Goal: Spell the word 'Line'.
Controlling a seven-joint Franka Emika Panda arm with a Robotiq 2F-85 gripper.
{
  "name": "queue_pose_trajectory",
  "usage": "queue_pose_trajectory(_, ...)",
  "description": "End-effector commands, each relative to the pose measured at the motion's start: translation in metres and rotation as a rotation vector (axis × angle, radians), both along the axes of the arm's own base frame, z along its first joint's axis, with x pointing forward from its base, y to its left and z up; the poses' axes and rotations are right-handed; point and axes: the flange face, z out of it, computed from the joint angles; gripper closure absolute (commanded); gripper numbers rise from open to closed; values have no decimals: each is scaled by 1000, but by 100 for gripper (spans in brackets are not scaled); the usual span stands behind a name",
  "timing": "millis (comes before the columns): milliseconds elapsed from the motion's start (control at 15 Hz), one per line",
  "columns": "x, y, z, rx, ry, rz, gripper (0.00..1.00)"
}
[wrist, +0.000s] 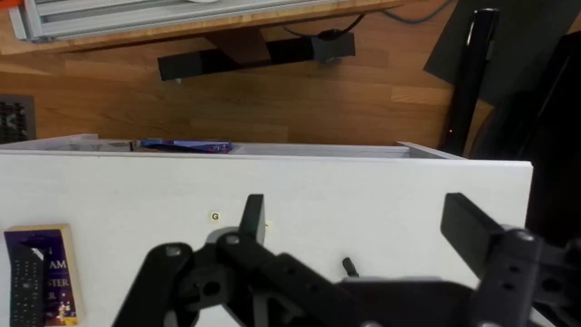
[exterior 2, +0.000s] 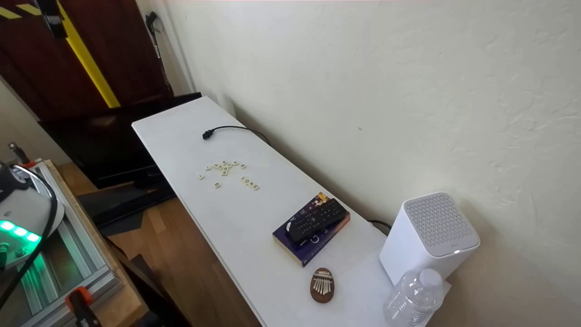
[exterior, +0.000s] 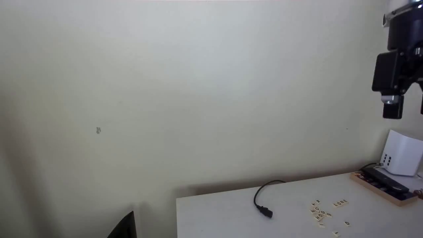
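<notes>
Closest of all is the gripper [wrist: 354,209], its jaws spread wide with nothing between them, hung well above the white table [wrist: 136,190]; I'd guess that height and gape are for straddling one small letter without nudging its neighbours. In an exterior view the row of tiles [exterior 2: 249,183] on that table reads LONE, near but apart from a crossed cluster [exterior 2: 224,171] farther off to the left. Presumably one swap, I for O, would make it Line, though the loose tiles [exterior 2: 201,177] are too small to read surely. A black remote [exterior 2: 317,220] rests on a book [exterior 2: 313,251], nearer and to the right, probably parked there for room.
</notes>
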Motion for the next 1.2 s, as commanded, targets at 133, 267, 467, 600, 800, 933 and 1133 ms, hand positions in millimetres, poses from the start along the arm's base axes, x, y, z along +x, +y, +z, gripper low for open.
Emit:
queue_pose_trajectory(133,28,-34,-62,10,43,-91,0)
queue_pose_trajectory(267,41,-41,-88,31,46,-120,0)
queue_pose_trajectory(467,59,-51,-122,34,12,-159,0)
queue_pose_trajectory(600,68,-58,-143,43,-17,-181,0)
queue_pose_trajectory(800,77,-65,-173,41,-32,-199,0)
queue_pose_trajectory(933,80,-70,-193,34,-30,-207,0)
queue_pose_trajectory(1133,78,-69,-193,50,-4,-216,0)
